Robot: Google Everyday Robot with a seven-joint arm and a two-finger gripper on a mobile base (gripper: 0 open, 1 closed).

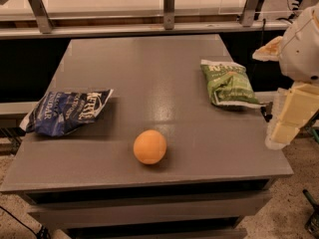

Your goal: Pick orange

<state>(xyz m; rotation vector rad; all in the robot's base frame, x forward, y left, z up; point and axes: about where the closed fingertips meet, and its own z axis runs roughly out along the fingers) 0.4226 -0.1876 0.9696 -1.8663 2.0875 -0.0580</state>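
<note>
The orange (149, 147) is a round, smooth fruit lying on the grey table (149, 68), near the front edge and a little left of centre. Nothing touches it. My gripper (285, 126) hangs at the right edge of the view, just past the table's right side, well above the table top. It is well to the right of the orange and holds nothing that I can see. The white arm (299, 44) rises above it.
A blue chip bag (67, 111) lies at the table's left edge. A green chip bag (227, 82) lies at the right, close to my gripper. A rail with metal posts (169, 6) runs behind the table.
</note>
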